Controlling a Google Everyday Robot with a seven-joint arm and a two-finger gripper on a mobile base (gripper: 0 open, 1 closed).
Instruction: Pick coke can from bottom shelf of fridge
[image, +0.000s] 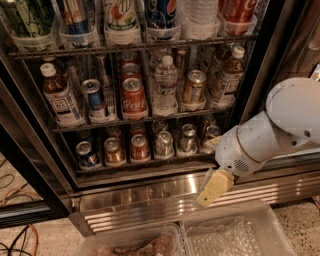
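Since the coke can (139, 147), 3rd from left on the bottom shelf (150, 165), is likely smooth, slippery and dentable, grip its mid-wall. The gripper (214, 189) hangs below-right, outside the shelf; it is fully open.

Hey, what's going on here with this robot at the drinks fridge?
A robot arm is going for the coke can on the bottom shelf of the fridge. Its tool hangs in front of the fridge's steel base, below and to the right of that shelf, touching nothing. The can stands third from the left in its row and has not been picked up yet.
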